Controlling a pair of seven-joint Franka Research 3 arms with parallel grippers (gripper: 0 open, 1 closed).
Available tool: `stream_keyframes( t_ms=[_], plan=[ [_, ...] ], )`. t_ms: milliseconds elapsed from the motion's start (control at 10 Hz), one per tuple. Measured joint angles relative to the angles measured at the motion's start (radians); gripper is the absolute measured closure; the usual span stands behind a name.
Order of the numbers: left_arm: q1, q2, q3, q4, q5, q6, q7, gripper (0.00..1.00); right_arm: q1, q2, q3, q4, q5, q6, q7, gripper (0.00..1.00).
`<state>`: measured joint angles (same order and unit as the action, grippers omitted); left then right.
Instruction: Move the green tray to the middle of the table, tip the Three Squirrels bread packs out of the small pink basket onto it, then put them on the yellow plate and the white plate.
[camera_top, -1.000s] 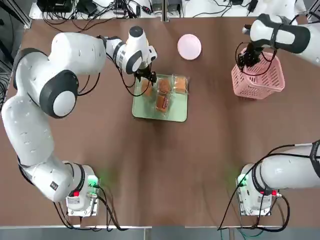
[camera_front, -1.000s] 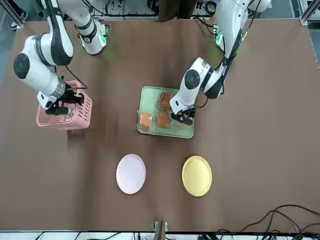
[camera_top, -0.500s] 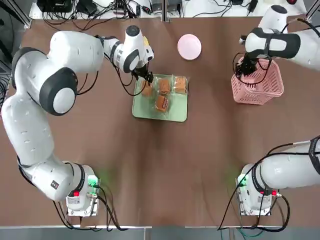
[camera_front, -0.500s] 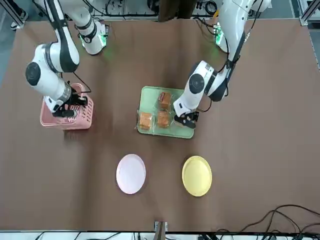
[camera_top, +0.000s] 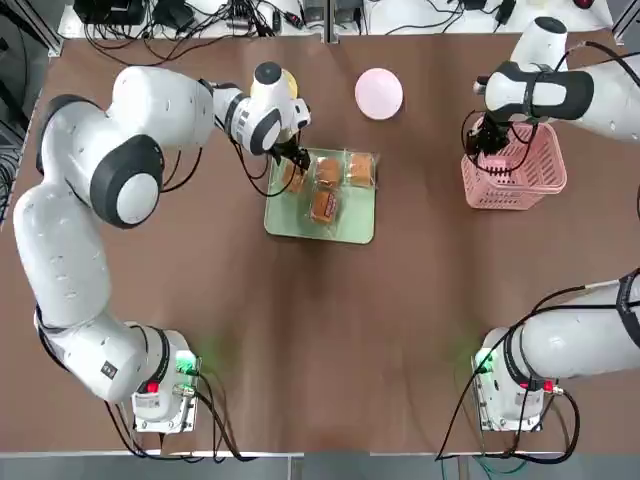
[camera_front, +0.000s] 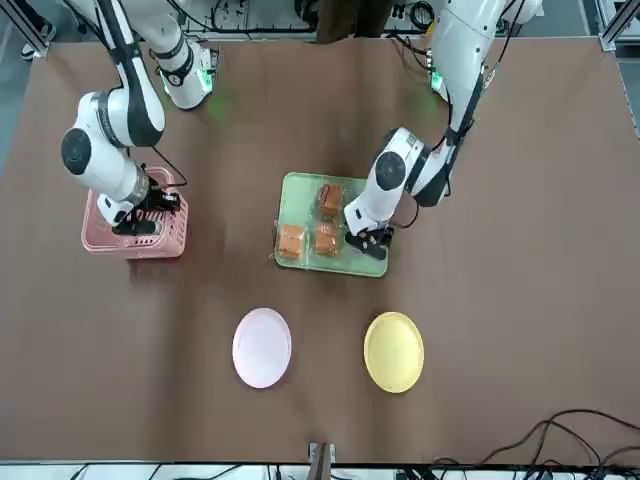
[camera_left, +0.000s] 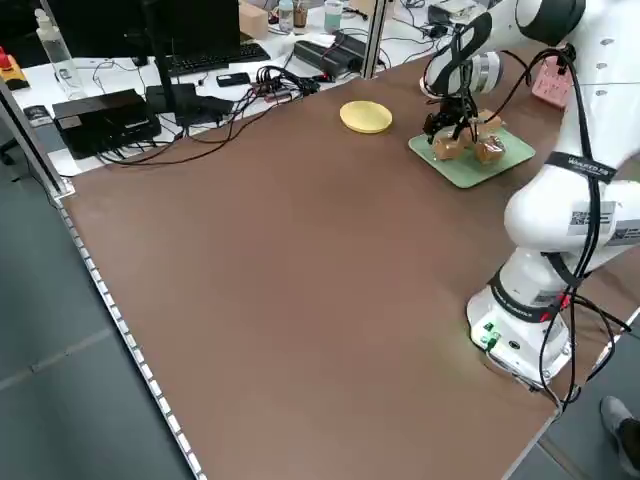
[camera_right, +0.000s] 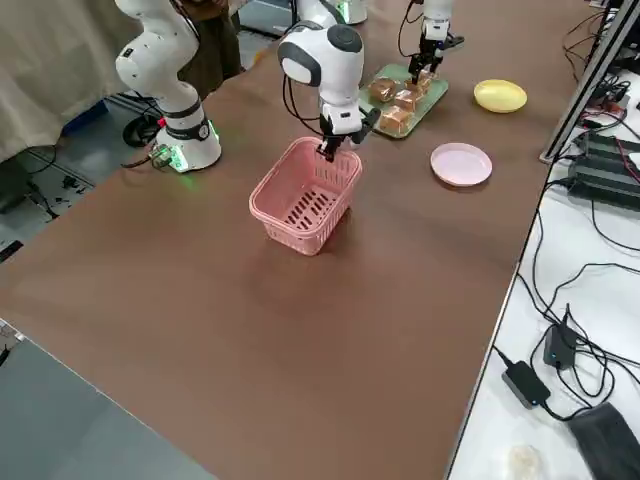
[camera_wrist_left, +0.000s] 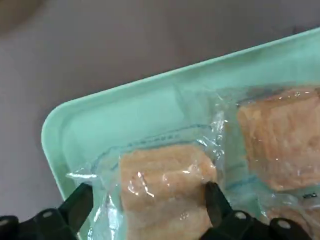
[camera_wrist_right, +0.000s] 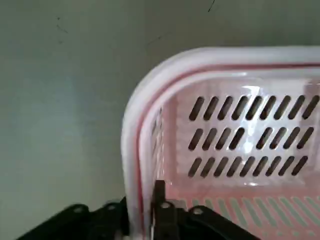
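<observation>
The green tray (camera_top: 352, 226) lies mid-table with four Three Squirrels bread packs (camera_top: 323, 205) on it. My left gripper (camera_top: 297, 160) is low over the tray's far-left corner. In the left wrist view it (camera_wrist_left: 147, 197) is open, one finger on each side of a pack (camera_wrist_left: 165, 172). The small pink basket (camera_top: 520, 170) stands upright at the table's right. My right gripper (camera_top: 483, 140) is shut on its rim (camera_wrist_right: 135, 130). The white plate (camera_top: 379, 93) sits beyond the tray. My left wrist mostly hides the yellow plate (camera_front: 393, 351) from above.
Cables and equipment (camera_left: 110, 115) crowd the bench past the far edge. Both arm bases (camera_top: 160, 385) stand at the near edge. Bare brown table (camera_top: 320, 330) stretches between the tray and the bases.
The right arm has brought the tilted basket down so that it stands level on the table. The left gripper has shifted slightly and settled around the far-left pack.
</observation>
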<state>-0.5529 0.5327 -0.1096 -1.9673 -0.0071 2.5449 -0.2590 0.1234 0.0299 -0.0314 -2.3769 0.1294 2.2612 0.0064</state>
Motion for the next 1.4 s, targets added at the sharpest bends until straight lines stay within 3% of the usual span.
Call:
stream_keyframes(
  t_ms=[300, 500, 800, 1100, 1200, 1400],
  plan=[
    [-0.006, 0.02, -0.003, 0.0, 0.0, 0.016, -0.025, 0.0, 0.001, 0.001, 0.0, 0.038, 0.0, -0.001, 0.0, 0.34],
    [-0.01, 0.034, -0.003, 0.0, 0.0, 0.021, -0.057, 0.0, 0.0, -0.002, -0.004, 0.144, 0.0, -0.129, 0.002, 0.08],
    [-0.01, 0.037, -0.003, -0.001, 0.0, 0.001, -0.065, 0.0, -0.009, -0.018, -0.04, 0.467, -0.007, -0.442, 0.003, 0.07],
    [-0.007, 0.023, -0.003, 0.0, 0.0, -0.099, -0.106, 0.0, -0.023, -0.029, -0.068, 0.773, -0.068, -0.692, 0.003, 0.04],
    [-0.007, 0.017, -0.003, -0.001, 0.0, -0.115, -0.132, 0.0, -0.039, -0.029, -0.068, 0.834, -0.073, -0.754, 0.003, 0.02],
    [-0.007, 0.008, -0.016, -0.005, 0.0, -0.129, -0.193, 0.0, -0.059, -0.028, -0.068, 0.878, -0.074, -0.833, 0.003, 0.02]
  ],
)
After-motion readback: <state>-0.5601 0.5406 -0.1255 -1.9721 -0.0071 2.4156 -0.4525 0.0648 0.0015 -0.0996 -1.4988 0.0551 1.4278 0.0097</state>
